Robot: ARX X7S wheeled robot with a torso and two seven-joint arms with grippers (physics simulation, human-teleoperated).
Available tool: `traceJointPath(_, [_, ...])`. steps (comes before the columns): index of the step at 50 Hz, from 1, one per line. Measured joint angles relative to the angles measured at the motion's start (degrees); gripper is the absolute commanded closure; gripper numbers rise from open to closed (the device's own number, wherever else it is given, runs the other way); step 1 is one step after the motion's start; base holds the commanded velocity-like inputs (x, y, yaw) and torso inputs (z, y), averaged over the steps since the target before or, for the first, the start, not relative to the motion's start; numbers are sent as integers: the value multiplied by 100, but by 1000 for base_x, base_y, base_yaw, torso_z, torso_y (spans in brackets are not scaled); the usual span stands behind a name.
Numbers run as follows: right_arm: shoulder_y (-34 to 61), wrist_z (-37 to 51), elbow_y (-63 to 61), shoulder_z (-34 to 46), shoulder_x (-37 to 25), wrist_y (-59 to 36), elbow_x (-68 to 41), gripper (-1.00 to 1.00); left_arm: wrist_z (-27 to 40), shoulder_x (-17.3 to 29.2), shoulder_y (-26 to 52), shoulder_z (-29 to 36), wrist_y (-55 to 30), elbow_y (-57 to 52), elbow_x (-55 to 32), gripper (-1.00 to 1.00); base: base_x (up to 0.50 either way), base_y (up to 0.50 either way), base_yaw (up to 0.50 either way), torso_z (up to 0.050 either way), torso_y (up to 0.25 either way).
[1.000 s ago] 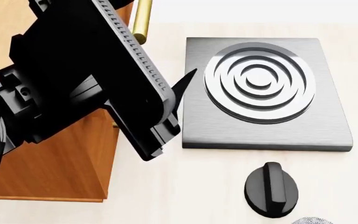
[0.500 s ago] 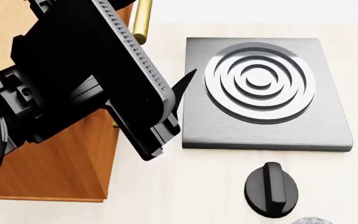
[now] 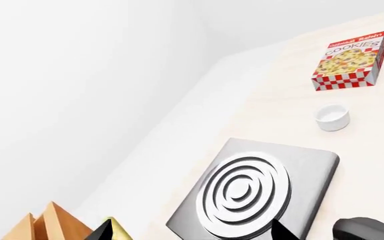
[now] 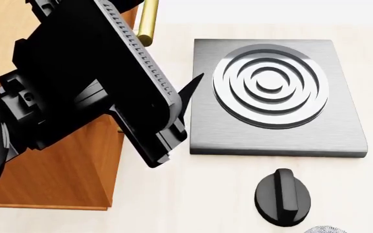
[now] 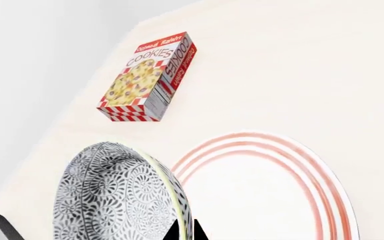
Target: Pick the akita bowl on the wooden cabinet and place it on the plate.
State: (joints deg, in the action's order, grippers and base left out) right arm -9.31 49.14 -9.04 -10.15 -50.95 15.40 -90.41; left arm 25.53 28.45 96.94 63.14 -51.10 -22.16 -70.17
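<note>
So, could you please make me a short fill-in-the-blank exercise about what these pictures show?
1. The word printed large on the red and white box is ____.
2. The rings round the rim of the plate are ____ in colour.
3. The stove carries one round ____ with raised rings.
4. The knob near the stove is ____ in colour.

Missing words: cookies; red; burner; black

Pale wood-grain counter carries: grey stove, black knob, wooden cabinet, cookie box, small white cup, red-ringed plate, patterned bowl beside it.
</note>
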Motion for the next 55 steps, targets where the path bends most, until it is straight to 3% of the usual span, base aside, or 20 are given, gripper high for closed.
traceJointPath(55, [486,-265,974,404,336,-197,120,100,-7,65,-109,26,73,1,62,-100,0,0,0,0,0])
